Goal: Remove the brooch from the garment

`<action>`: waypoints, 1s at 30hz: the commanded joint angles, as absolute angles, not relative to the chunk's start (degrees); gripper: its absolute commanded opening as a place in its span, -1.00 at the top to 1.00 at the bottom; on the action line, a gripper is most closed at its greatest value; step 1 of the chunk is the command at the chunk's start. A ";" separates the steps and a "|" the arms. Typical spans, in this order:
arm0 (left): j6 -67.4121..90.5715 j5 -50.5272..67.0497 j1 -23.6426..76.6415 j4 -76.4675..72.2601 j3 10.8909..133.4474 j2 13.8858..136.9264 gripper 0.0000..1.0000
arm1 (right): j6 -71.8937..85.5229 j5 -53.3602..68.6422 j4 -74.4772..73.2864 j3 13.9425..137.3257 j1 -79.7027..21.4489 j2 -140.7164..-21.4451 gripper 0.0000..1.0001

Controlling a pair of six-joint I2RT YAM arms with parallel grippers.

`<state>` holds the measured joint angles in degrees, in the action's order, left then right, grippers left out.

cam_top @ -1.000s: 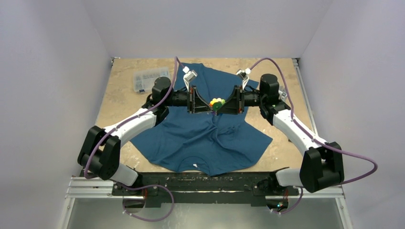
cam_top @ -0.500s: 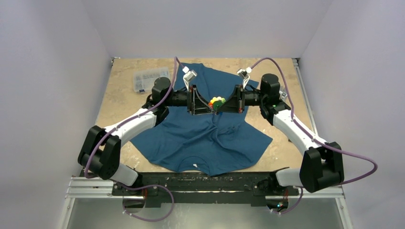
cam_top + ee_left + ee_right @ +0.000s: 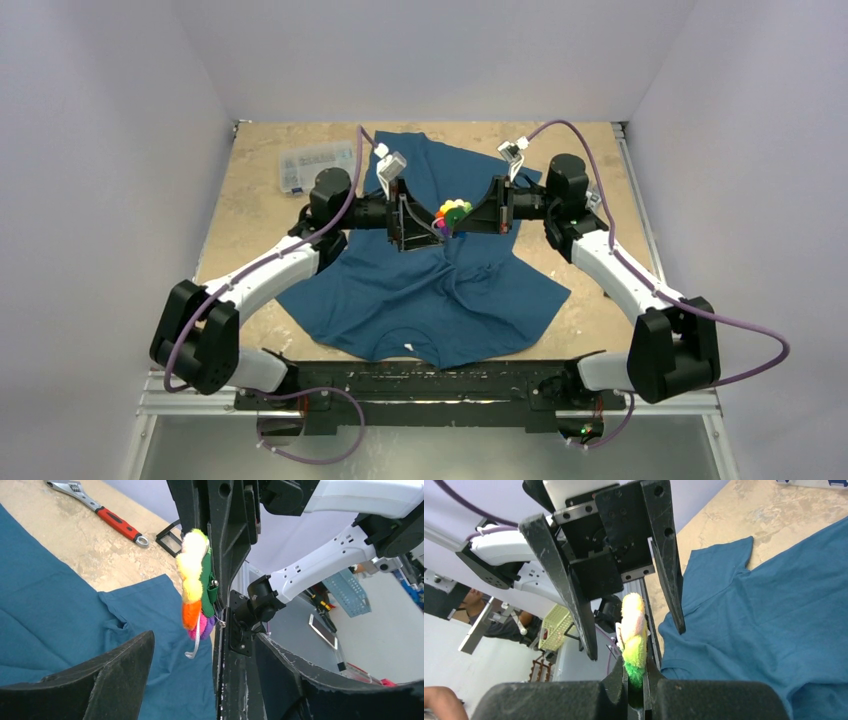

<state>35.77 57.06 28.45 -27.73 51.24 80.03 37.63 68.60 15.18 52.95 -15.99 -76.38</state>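
Odds and ends on the tan surface (image 3: 260, 200)
A clear box (image 3: 316, 166) lies near the far-left corner; a red-handled wrench (image 3: 100, 512) and a black frame (image 3: 166, 529) lie toward the right edge.

Fuzzy brooch (image 3: 192, 587), matt cloth garment (image 3: 440, 290)

The brooch (image 3: 452, 213) is rainbow-petalled, the garment (image 3: 440, 290) plain dark teal

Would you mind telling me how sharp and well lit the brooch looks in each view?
Top external: soft, even light, but the brooch is tiny, its petals merging. Left wrist: brooch crisp and well lit; the left fingers are a dark, soft-edged foreground. Right wrist: brooch edge-on and slightly soft.
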 commanded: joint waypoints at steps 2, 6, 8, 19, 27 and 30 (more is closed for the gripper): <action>29.87 52.55 30.56 -26.46 49.79 77.02 -0.49 | 46.00 69.35 22.99 51.61 -15.57 -76.20 1.00; 27.06 49.31 31.39 -23.89 50.22 76.34 -0.51 | 49.25 69.43 25.20 50.77 -15.60 -76.35 1.00; 26.53 48.36 31.74 -23.56 50.84 76.57 -0.49 | 49.67 69.48 25.39 50.71 -15.64 -76.38 1.00; 28.28 45.36 33.73 -24.04 53.04 78.41 -0.35 | 51.29 69.96 26.64 49.87 -15.63 -75.84 1.00; 30.82 44.66 33.75 -24.45 54.70 80.13 -0.12 | 48.64 70.44 24.00 49.57 -15.73 -74.84 1.00; 31.20 44.48 33.83 -24.11 55.30 80.68 0.05 | 48.56 70.75 23.91 49.57 -15.68 -74.67 1.00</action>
